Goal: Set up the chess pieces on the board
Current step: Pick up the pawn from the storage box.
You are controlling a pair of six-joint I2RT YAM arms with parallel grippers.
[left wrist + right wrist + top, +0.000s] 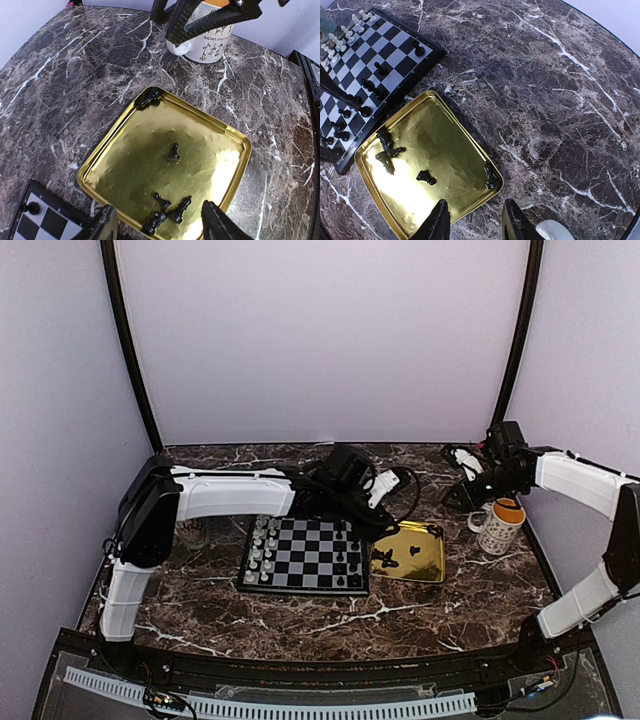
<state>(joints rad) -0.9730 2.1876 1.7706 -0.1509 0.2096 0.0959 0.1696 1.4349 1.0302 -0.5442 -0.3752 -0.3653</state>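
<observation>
Toppled chess pieces (179, 210) in gold tray (140, 150)

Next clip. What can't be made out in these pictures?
Top external: chess pieces on the board and in the gold tray too small to identify.
Left wrist: board cut off at the bottom-left corner; mug lettering partly covered by the right arm.
Right wrist: mug cut off by the bottom edge.
</observation>
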